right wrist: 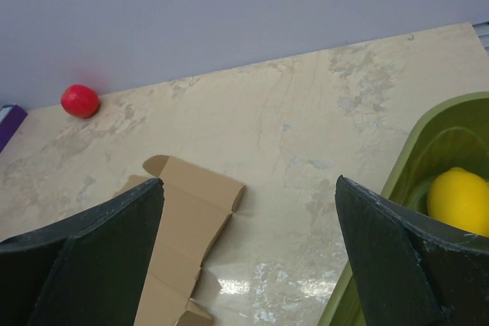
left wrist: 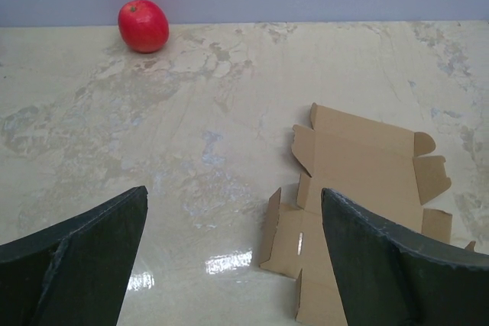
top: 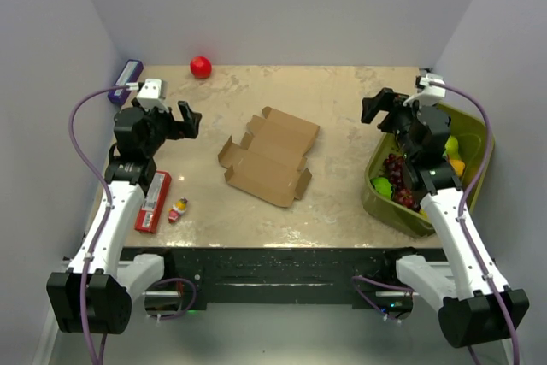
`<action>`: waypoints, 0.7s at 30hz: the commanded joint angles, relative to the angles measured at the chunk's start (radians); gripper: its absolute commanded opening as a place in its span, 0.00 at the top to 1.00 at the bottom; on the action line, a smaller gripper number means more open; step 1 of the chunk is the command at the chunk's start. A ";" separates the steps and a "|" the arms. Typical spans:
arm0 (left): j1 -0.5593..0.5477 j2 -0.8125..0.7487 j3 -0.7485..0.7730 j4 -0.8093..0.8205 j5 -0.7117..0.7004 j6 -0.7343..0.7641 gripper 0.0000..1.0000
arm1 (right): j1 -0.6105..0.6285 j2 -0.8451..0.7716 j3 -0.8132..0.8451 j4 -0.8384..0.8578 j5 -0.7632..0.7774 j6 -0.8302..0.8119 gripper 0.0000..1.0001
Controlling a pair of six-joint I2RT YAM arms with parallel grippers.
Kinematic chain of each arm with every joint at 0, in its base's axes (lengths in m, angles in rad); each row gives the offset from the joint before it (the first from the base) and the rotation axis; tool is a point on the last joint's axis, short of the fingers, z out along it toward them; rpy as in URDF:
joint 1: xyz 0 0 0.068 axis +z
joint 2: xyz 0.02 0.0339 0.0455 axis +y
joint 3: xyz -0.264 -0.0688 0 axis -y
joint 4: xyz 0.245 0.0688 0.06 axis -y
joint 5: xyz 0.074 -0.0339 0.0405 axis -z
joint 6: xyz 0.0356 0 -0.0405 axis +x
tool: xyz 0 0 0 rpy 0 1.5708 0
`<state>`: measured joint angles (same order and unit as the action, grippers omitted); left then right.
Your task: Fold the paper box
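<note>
The paper box [top: 269, 156] is a flat brown die-cut cardboard sheet with tabbed flaps, lying unfolded in the middle of the table. The left wrist view shows the paper box [left wrist: 359, 188] ahead and to the right; the right wrist view shows the paper box [right wrist: 183, 227] ahead and to the left. My left gripper [top: 186, 119] hovers left of the sheet, open and holding nothing. Off to the sheet's right, beside the green bin, my right gripper [top: 376, 108] is open and holding nothing too. In both wrist views the left gripper [left wrist: 233, 192] and right gripper [right wrist: 248, 181] stand wide.
A red apple [top: 200, 67] lies by the back wall. A purple box [top: 126, 79] sits at the back left. A red flat pack [top: 153, 201] and a small toy figure [top: 179, 208] lie at the front left. A green bin [top: 480, 126] with fruit stands at the right edge.
</note>
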<state>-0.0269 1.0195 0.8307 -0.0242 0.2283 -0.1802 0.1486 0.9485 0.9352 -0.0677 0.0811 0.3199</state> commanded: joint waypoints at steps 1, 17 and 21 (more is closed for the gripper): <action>-0.004 0.022 0.062 0.035 0.046 0.004 0.02 | -0.003 0.054 0.094 -0.081 -0.107 -0.013 0.09; -0.146 0.149 0.156 -0.034 0.022 0.087 0.03 | 0.466 0.472 0.200 -0.337 0.095 0.130 0.11; -0.150 0.146 0.153 -0.034 0.039 0.096 0.03 | 0.509 0.573 0.234 -0.428 0.150 0.159 0.11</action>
<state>-0.1722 1.1809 0.9833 -0.0925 0.2516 -0.1112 0.6155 1.4818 1.1053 -0.3920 0.1402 0.4240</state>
